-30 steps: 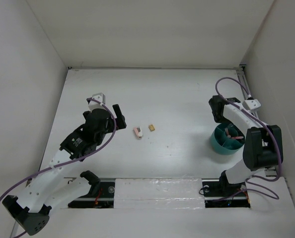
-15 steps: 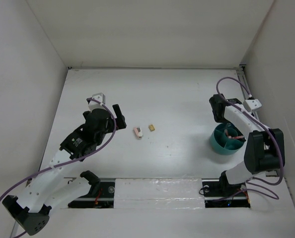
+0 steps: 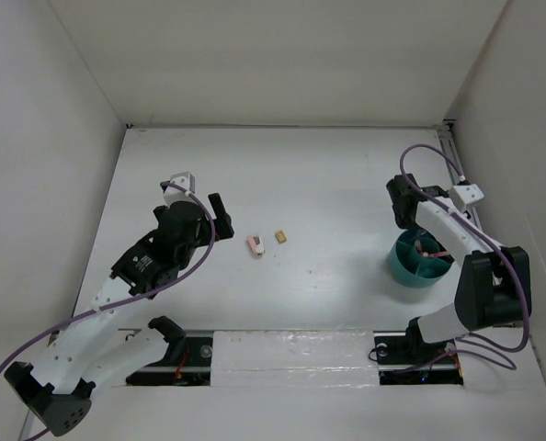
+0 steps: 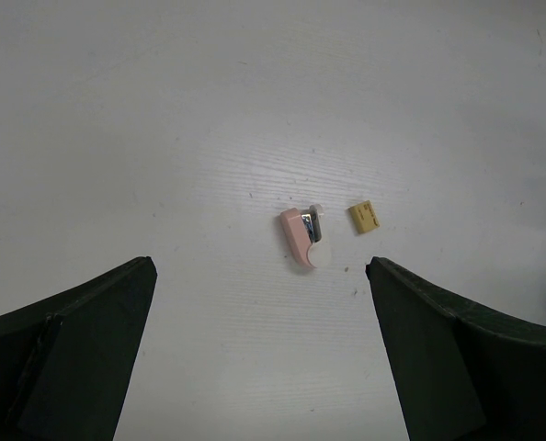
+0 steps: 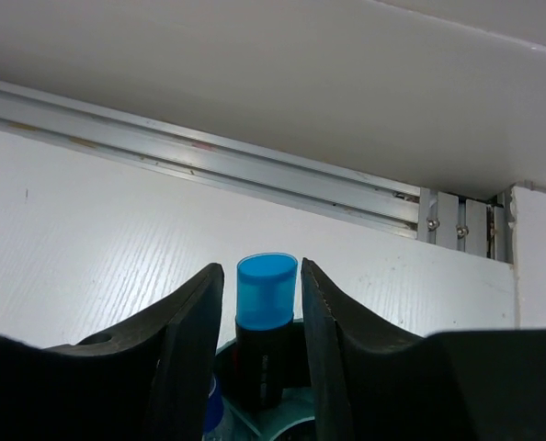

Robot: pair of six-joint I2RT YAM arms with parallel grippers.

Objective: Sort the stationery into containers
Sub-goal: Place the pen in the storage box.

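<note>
Teal cup sits directly under my right hand, whose fingers stand narrow on either side of the blue-black highlighter. The highlighter stands upright in the cup, blue cap up, with a sliver of light showing on each side of the cap. I cannot tell whether the pads grip the dark barrel lower down. Beyond that hand run an aluminium rail and a white wall. My left hand hangs wide open above the desk. Ahead of it, within the span of its fingers, lie the pinkish stapler and, just to the right and apart from it, the tan eraser block, with bare desk between them and the hand.
</note>
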